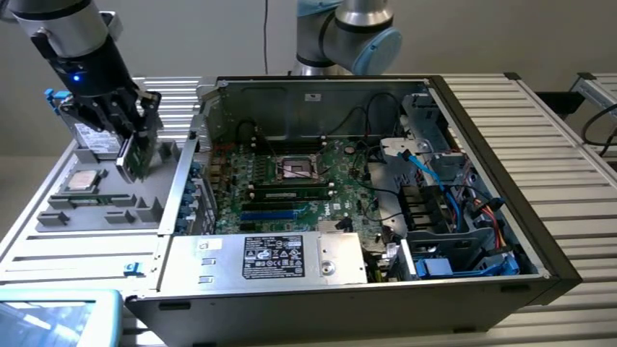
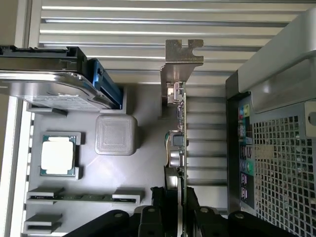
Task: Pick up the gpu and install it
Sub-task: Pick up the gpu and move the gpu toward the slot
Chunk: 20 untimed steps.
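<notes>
Over the grey tray [image 1: 97,210] on the exterior view's left, hand [image 1: 130,129] is clamped on the gpu [image 1: 135,157] by its upper edge, card upright. Edgewise grip presumably suits slotting into the open case [image 1: 289,303] alongside.

**My corner: pale wall, ribbed metal bench**

A plain, pale wall [image 1: 193,36] runs across the top of the exterior view. One thin dark cable [image 1: 267,29] hangs down it near upper centre. Under me lies a table [image 1: 550,123] of ribbed silver slats (they catch a soft, even light, with no hard shadows). At the upper right edge stands a second metal bench [image 1: 593,81], just apart from mine.
</notes>
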### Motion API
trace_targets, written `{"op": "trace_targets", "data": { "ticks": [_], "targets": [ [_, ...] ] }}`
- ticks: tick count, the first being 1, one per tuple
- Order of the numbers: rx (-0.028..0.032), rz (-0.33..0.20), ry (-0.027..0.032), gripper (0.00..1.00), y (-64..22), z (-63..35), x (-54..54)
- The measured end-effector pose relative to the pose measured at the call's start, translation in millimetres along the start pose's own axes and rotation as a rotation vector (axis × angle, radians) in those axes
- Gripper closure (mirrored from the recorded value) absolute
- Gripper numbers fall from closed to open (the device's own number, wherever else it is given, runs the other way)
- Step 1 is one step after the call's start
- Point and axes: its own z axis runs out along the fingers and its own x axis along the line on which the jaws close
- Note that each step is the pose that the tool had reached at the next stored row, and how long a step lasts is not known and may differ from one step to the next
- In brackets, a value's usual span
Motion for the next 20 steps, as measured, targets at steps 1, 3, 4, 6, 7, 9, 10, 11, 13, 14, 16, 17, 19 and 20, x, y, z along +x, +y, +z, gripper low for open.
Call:
{"op": "trace_targets", "data": {
  "ticks": [1, 3, 4, 6, 7, 9, 10, 11, 13, 14, 16, 17, 19, 20],
  "targets": [
    [0.0001, 0.0, 0.0002, 0.72, 0.5, -4.5, 0.0],
    [0.0, 0.001, 0.0, 0.72, 1.4, -13.4, -0.1],
    [0.0001, 0.001, 0.0, 0.72, 1.9, -17.9, -0.2],
    [0.0001, 0.002, 0.0, 0.72, 2.8, -26.8, -0.5],
    [0.0, 0.002, -0.0001, 0.72, 3.3, -31.7, -1.0],
    [0.0001, 0.003, -0.0001, 0.72, 4.3, -40.7, -3.1],
    [0.0, 0.003, -0.0003, 0.72, 4.8, -45.1, -4.5],
    [0.0001, 0.003, -0.0002, 0.72, 5.3, -49.7, -6.0],
    [0.0001, 0.004, -0.0003, 0.72, 6.3, -58.6, -10.1],
    [0.0001, 0.004, -0.0002, 0.72, 6.7, -63.1, -12.3],
    [0.0, 0.004, -0.0003, 0.72, 7.7, -72.0, -17.1],
    [0.0001, 0.004, -0.0001, 0.72, 8.1, -76.4, -19.6],
    [0.0001, 0.004, -0.0002, 0.72, 9.1, -85.4, -25.1],
    [0.0, 0.003, -0.0003, 0.72, 9.6, -89.9, -28.0]
  ]
}}
